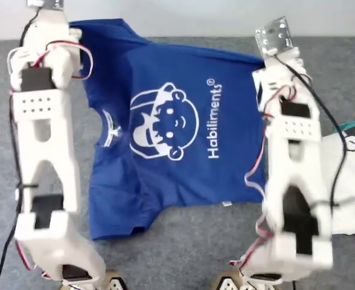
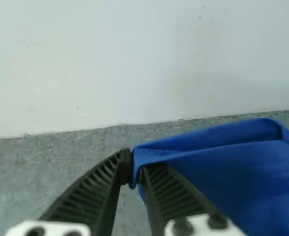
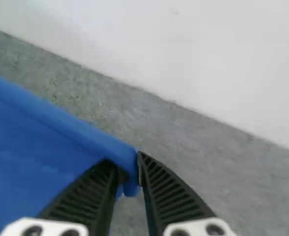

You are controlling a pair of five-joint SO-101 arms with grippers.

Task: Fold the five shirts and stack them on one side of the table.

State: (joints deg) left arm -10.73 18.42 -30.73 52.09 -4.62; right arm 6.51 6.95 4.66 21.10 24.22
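Nearest me the blue shirt point(image 1: 165, 139) lies on the grey table point(image 1: 189, 241) between my arms, limp and light I judge, and at its far edge my left gripper point(image 2: 132, 172) and right gripper point(image 3: 130, 179) each pinch a corner, the surest hold against sagging.

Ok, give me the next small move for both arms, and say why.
Probably lift both pincers slightly and draw the far edge toward the near one. The left pincer and right pincer are each shut on a far corner of the blue shirt, which otherwise lies spread flat on the table, so a half fold looks like the natural step.
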